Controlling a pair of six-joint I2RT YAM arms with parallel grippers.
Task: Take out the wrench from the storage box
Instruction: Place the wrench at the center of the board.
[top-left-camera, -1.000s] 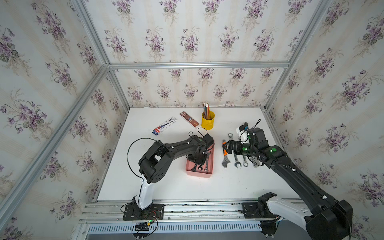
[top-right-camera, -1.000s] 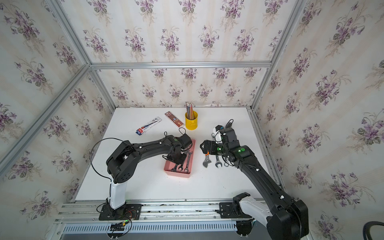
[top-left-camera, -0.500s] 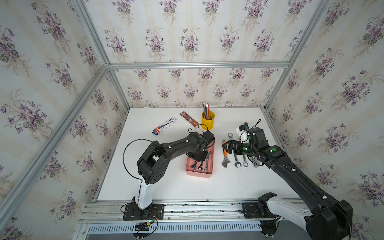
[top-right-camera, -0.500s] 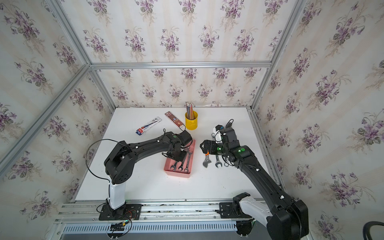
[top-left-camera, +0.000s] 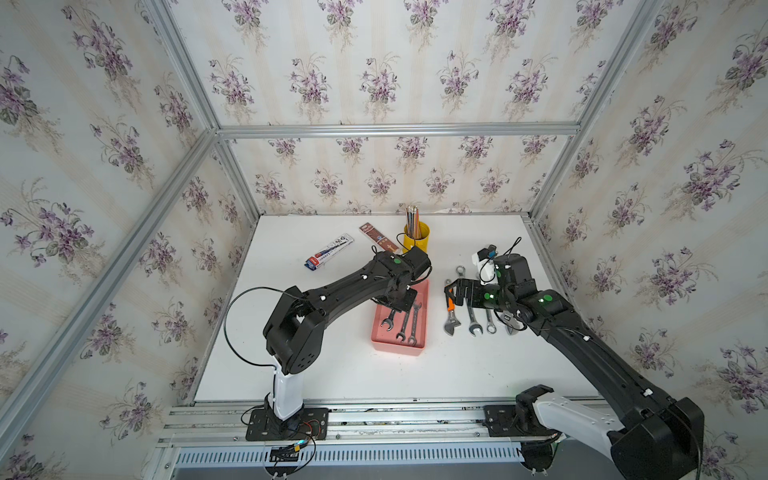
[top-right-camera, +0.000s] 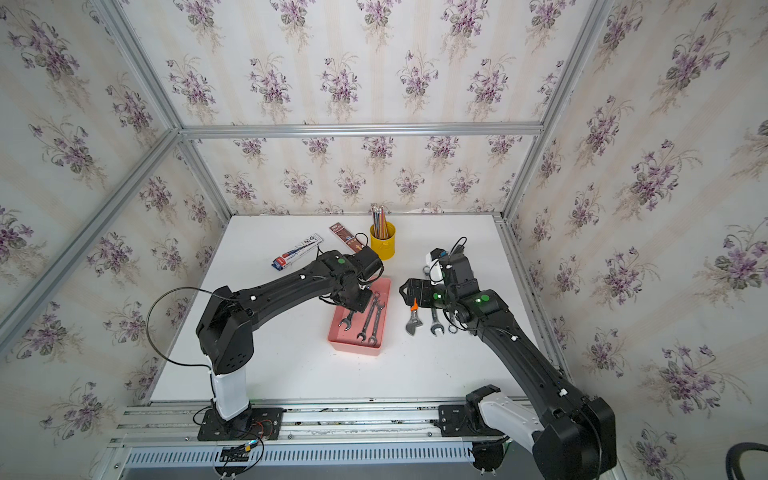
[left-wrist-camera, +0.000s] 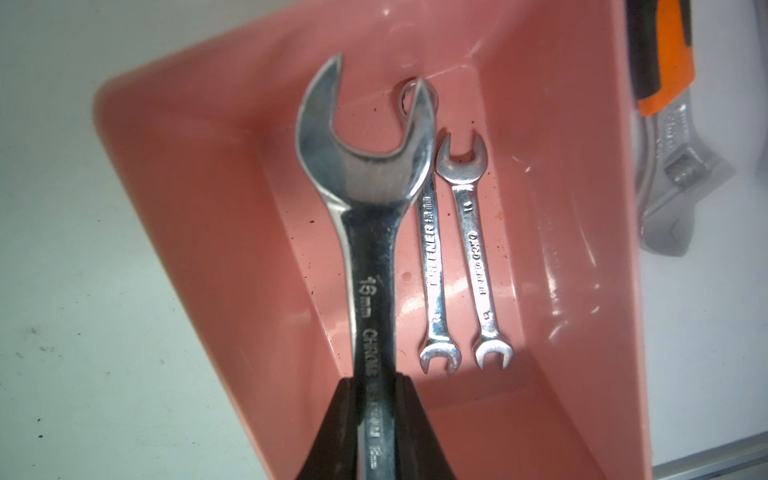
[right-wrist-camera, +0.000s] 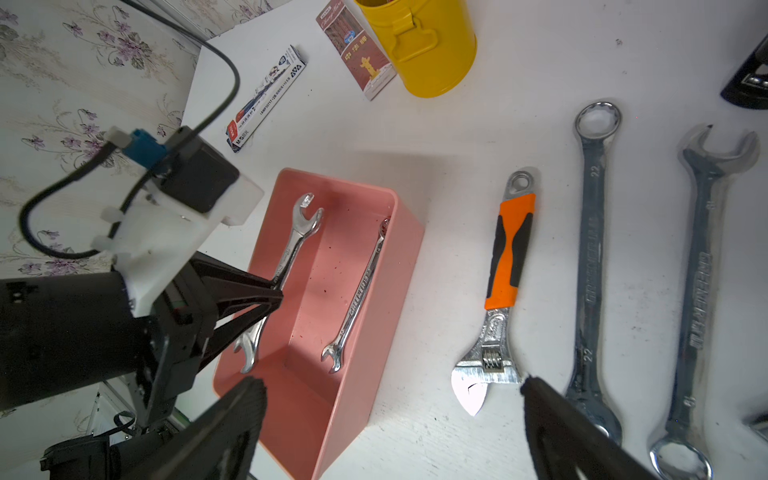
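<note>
Whole thing sits in a booth: walls (top-left-camera: 374, 62) papered with purple flowers, aluminium frame (top-left-camera: 395, 129) along the edges, and a plain white table (top-left-camera: 332, 374) with a few dark specks. The pink box (top-left-camera: 399, 347) lies mid-table, long side running away from the robot. The left gripper (left-wrist-camera: 374, 386) is clamped on the shaft of the wrench (left-wrist-camera: 365, 187), the one stamped 16 mm. It holds the wrench over the box's left side, above two small wrenches (left-wrist-camera: 432, 257) lying side by side on the bottom. The right gripper (right-wrist-camera: 392, 392) has its jaws spread wide with nothing between them, hanging over the adjustable wrench (right-wrist-camera: 509, 257) beside two spanners (right-wrist-camera: 592, 249), right of the box. Yellow cup (right-wrist-camera: 424, 50) at the back.

Hard bits — in both top views the left wrist covers the box's far end and the grip itself. In the left wrist view the wrench's near end is cut off behind the fingers (left-wrist-camera: 332, 436). I can't tell if its head touches the box.
</note>
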